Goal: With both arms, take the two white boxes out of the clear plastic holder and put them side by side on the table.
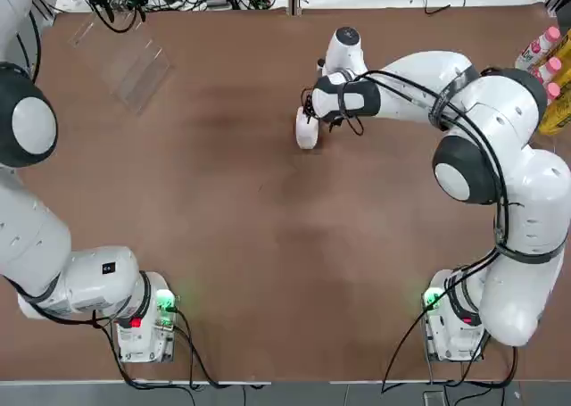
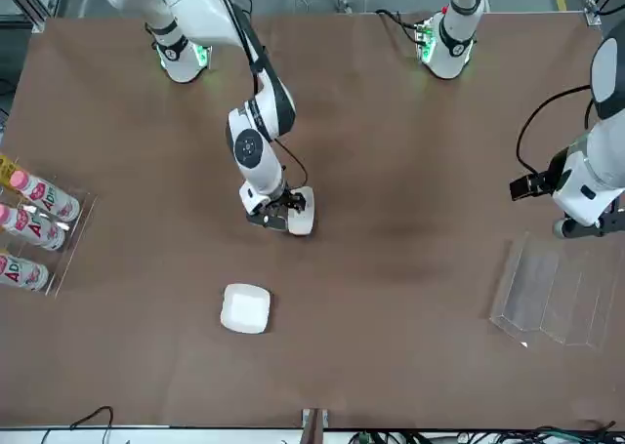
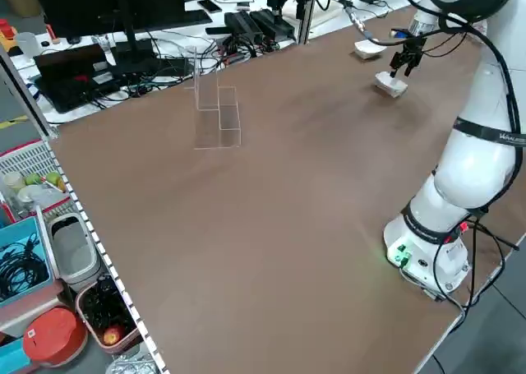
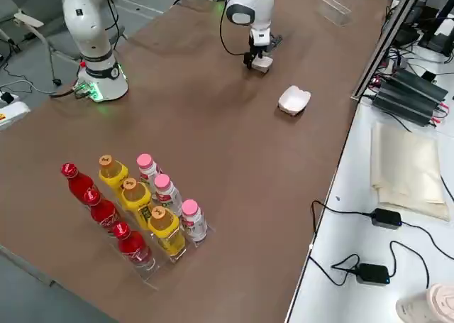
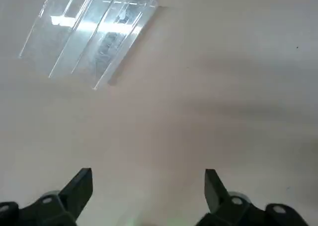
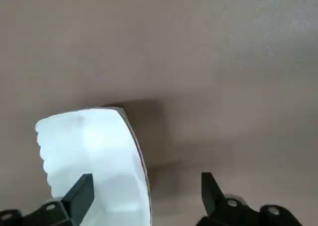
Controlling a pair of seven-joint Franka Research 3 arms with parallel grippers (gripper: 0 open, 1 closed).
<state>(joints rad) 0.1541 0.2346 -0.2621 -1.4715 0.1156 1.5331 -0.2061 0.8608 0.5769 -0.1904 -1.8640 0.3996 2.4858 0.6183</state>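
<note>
Right gripper [image 6: 147, 179]'s spread, off-centre at one white box [image 6: 99, 156]; centre it before pinching, then aim beside the other box [image 2: 245, 308], toward the worktop [image 2: 391, 366]'s far edge. Left gripper [image 5: 149, 174]'s spread near the left edge.

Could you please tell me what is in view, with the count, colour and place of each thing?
table: one, brown, under both arms
white boxes: two, white, one at the right gripper, one on the table farther from the robot
holder: one, clear, far left of table
bottles: nine, three red, three yellow, three white with pink caps, right side
rack: one, clear, under bottles
monitor: one, black, beyond table
right gripper: one, black, open, beside a box
left gripper: one, black, open, above left side
arms: two, white, left and right
</note>
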